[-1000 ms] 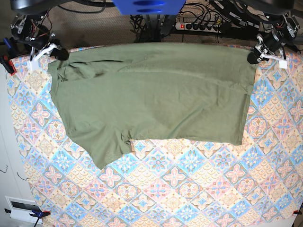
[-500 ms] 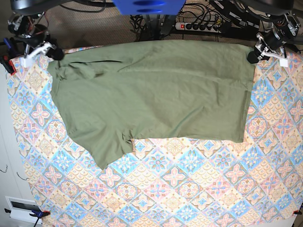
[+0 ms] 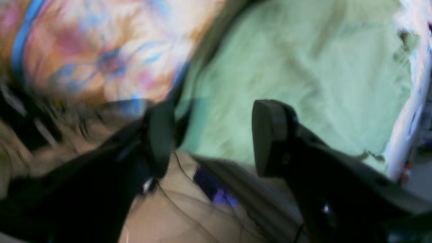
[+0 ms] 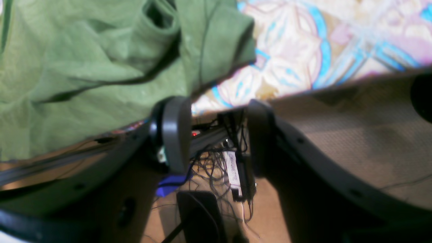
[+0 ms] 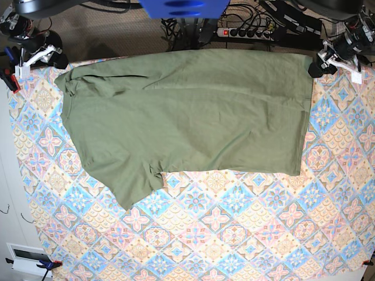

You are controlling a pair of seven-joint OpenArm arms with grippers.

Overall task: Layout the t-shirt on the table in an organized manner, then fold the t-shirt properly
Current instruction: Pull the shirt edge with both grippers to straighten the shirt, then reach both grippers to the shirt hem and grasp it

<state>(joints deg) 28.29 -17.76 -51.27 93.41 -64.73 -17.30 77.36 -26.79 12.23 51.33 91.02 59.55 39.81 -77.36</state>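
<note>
Two sets of fingers stand at the far corners of the t-shirt (image 5: 187, 117), and neither holds any cloth. The olive-green shirt lies spread over the far half of the desk (image 5: 234, 234), its long far edge running along the desk's back rim. Most of it is flat. Its end toward the right gripper (image 5: 36, 58) is rumpled into folds, and a sleeve juts out from the near edge of the shirt on that same side.

In the base view the right gripper sits just beyond the shirt's crumpled corner, apart from it. The right wrist view shows its fingers (image 4: 172, 135) spread with a clear gap between them; through that gap only cables and a dark frame beyond the desk show, while the bunched shirt corner lies off to one side of them.

The left gripper (image 5: 328, 61) is just beside the shirt's opposite far corner. In the blurred left wrist view its fingers (image 3: 270, 135) are wide apart, with pale green fabric seen between and behind them but not pinched; whether they brush it I cannot tell.

Beyond the shirt's far edge, off the desk, a power strip (image 5: 246, 32) with cables lies on the floor.
</note>
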